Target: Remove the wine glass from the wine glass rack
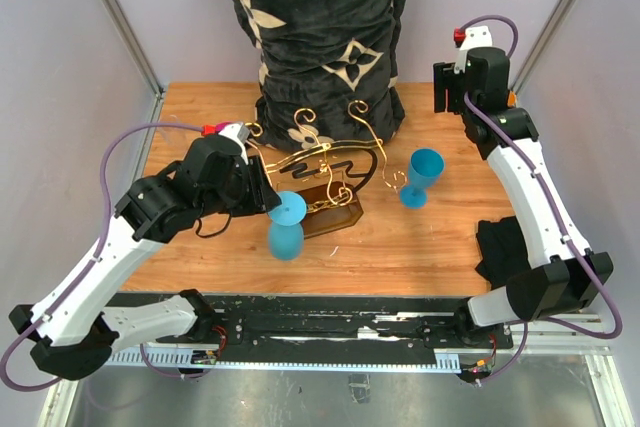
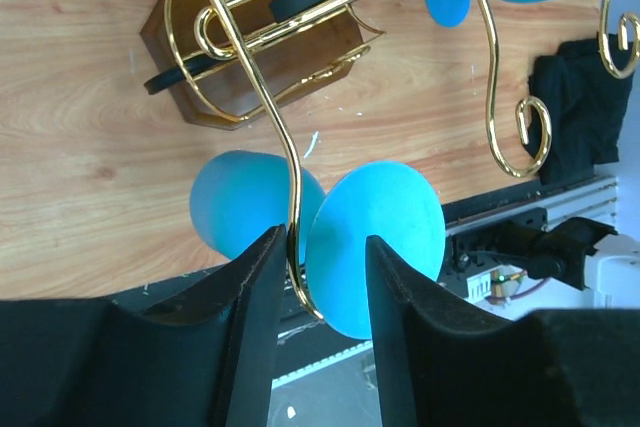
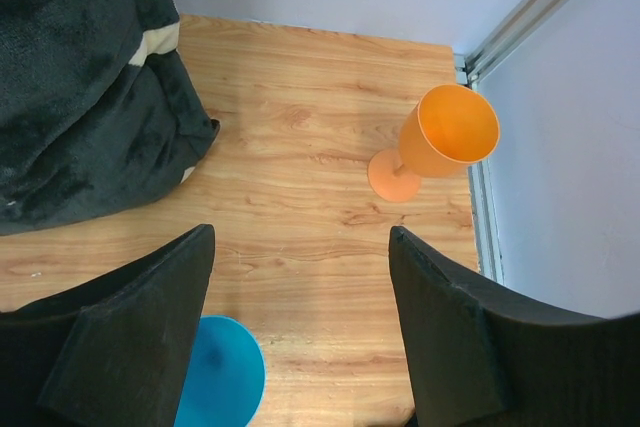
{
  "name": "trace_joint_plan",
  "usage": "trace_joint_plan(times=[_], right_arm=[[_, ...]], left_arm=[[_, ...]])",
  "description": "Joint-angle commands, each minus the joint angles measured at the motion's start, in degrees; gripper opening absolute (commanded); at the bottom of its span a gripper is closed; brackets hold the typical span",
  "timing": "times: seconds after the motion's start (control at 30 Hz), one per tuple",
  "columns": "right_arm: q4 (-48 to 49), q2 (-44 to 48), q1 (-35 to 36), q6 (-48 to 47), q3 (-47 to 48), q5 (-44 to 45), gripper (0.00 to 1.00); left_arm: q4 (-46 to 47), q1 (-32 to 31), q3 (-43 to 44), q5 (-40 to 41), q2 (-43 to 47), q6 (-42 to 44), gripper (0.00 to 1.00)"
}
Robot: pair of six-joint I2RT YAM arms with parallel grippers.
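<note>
Left wrist view, wine glass: we see a blue glass on the wine glass rack. One gold wire arm runs down between its round foot and its bowl. The stem is hidden from us.
Glass position from above: it sits at the rack's near left side, just beside the dark brown base, with the foot uppermost and the bowl below it, towards the arm bases.
Rack: gold scrolled wires rise from a glossy brown base near the middle of the worktop. The spiral tips reach out to the right and to the back.
Left gripper: its two black fingers stand either side of the gold wire and the edge of the blue foot, with a moderate gap between them. We cannot tell whether they press on the glass or only bracket it.
Second blue glass: it stands upright on the worktop to the right of the rack, close to a spiral tip.
Right gripper: it hangs above the far right corner with its fingers spread wide and nothing between them.
Orange glass: it stands upright by the right wall, well apart from the rack.
Cushion: a dark plush cushion with pale flower shapes stands behind the rack.
Black cloth: it lies at the near right, by the right arm.
</note>
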State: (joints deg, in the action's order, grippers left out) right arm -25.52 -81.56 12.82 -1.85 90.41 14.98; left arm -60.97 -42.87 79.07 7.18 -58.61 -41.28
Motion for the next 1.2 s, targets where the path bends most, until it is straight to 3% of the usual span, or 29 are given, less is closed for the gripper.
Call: trace_joint_plan(times=[0.0,0.77,1.17], right_arm=[[1.55,1.92,0.20,0.39,-0.58,0.66,0.71],[2.28,4.12,0.15,-0.04,-2.91,1.89,0.71],[2.58,4.89,0.10,-0.09,-3.75,2.59,0.72]], left_arm=[[1.16,0.25,0.39,-3.09,1.49,-1.36,0.40],[2.78,0.25,-2.35,-5.57,3.98,-2.51,0.45],[7.54,0.25,-5.87,-13.58,5.72,-5.17,0.41]])
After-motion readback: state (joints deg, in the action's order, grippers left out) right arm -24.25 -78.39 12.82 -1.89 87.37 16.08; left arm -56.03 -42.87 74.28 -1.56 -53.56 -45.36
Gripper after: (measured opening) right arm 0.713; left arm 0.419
